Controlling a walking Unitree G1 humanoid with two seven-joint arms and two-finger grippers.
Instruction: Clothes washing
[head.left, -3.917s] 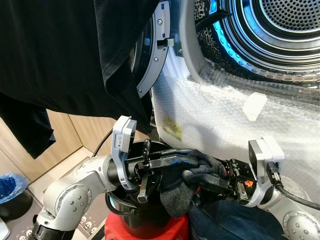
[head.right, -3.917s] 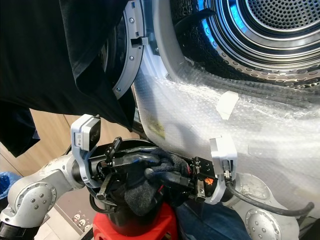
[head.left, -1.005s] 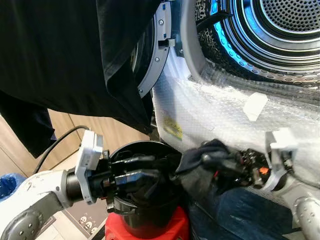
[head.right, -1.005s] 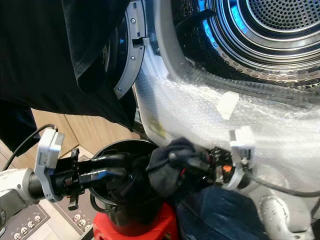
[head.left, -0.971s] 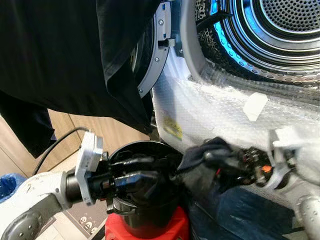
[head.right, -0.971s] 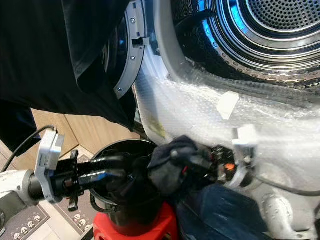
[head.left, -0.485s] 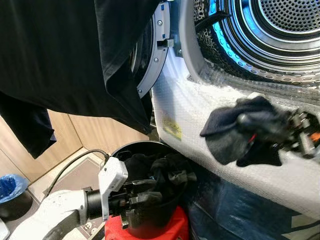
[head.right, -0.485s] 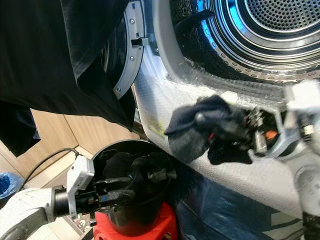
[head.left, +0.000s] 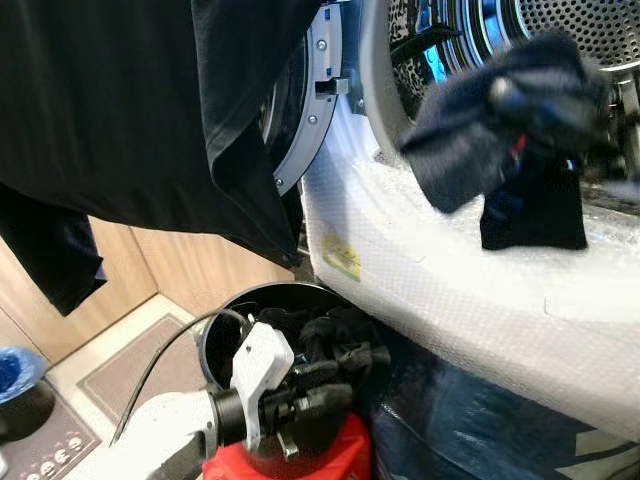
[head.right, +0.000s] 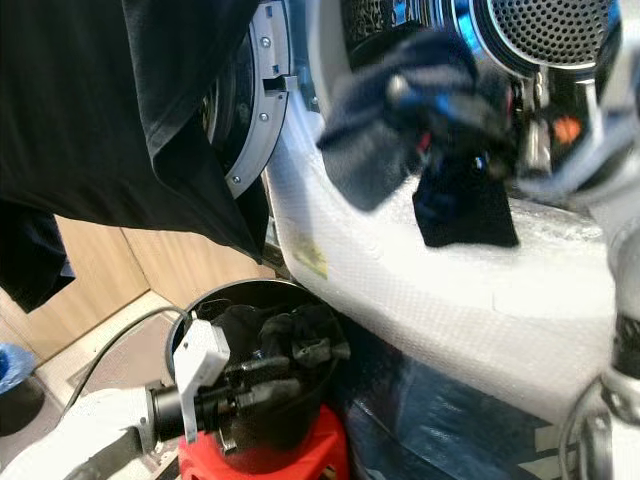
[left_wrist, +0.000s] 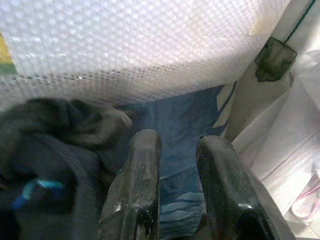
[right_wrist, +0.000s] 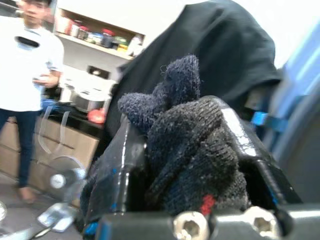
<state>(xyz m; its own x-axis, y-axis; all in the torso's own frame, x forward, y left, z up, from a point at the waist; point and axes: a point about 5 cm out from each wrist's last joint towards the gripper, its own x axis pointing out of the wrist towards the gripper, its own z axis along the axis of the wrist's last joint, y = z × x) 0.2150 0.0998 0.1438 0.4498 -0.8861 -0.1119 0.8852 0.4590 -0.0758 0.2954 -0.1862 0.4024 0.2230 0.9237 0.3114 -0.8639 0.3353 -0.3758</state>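
Since the frame half a second earlier, the right pincer (head.right: 455, 105) has risen with the dark sock (head.left: 500, 130) from in front of the bubble-wrapped front panel (head.left: 450, 290) to the mouth of the washer drum (head.right: 545, 30), while the left pincer (head.left: 325, 390) has stayed low at the black bucket (head.right: 250, 420). The sock is clamped between the right pincer's fingers, bunched at the grip with a loose tail hanging just above the door sill (head.left: 600, 200). To complete the loading step well, carry the pincer further past the sill before releasing, so that the hanging tail clears the rim and the sock drops inside the drum rather than onto the panel; this is a judgement from the present position. The left pincer is empty, its fingers narrowly parted, beside the remaining dark clothes (head.left: 335, 335) in the bucket, which stands on a red stool (head.left: 345, 460) below the drum. A black garment (head.left: 150, 120) hangs over the open washer door (head.left: 310, 90), to the drum's left. The right wrist view alone shows the knit sock filling the grip and a person (right_wrist: 27, 90) standing behind; the left wrist view shows a blue bag (left_wrist: 180, 125) under the panel.
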